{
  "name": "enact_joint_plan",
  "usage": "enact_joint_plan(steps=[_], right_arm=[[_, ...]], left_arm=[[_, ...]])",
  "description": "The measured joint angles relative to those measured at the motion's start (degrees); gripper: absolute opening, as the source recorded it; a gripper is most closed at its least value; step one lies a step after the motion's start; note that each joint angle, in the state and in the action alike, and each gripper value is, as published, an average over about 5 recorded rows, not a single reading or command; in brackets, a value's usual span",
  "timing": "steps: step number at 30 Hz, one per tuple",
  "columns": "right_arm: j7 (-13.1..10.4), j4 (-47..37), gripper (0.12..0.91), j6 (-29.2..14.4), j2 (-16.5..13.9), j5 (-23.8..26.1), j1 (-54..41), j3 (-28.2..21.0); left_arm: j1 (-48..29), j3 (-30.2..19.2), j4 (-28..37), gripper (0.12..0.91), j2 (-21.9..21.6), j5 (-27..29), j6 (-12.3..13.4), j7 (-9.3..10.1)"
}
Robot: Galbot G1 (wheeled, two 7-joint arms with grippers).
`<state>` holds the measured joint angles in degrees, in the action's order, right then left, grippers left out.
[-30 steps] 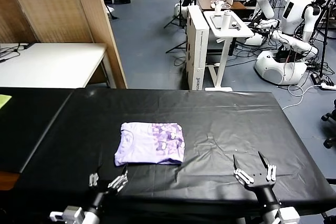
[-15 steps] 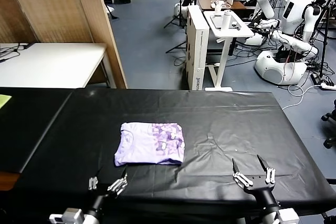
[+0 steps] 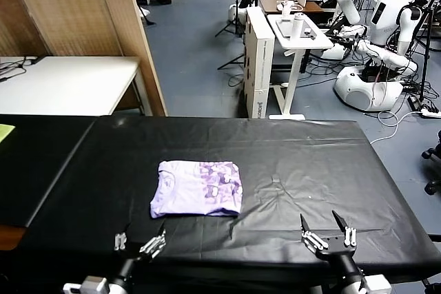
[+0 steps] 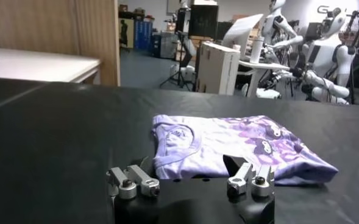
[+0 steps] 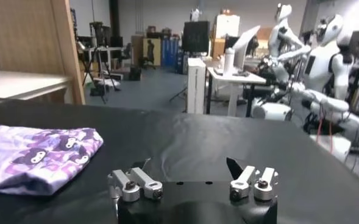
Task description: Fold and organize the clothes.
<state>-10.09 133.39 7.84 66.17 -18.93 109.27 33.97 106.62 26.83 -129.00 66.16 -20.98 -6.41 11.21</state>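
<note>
Both your grippers have slid back toward the bottom edge of the frame. Your left gripper (image 3: 141, 240) sits lower left, fingers spread wide, holding nothing; your right gripper (image 3: 326, 231) lower right, equally wide. Your folded lavender T-shirt (image 3: 198, 188) lies centre-left on the black table (image 3: 310, 163), clear of both.

No readable text, label, brand or number anywhere; small marks on white box (image 3: 256, 105) at 12 o'clock illegible.
</note>
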Motion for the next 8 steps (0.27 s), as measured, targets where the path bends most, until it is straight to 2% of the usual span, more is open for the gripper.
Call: enact_joint_plan(steps=[8], right_arm=[[-0.7, 0.1, 0.907, 0.2, 0.3, 0.3, 0.5, -0.3]], left_arm=[[1.0, 0.3, -0.6, 0.907, 0.4, 0.5, 0.1, 0.26]])
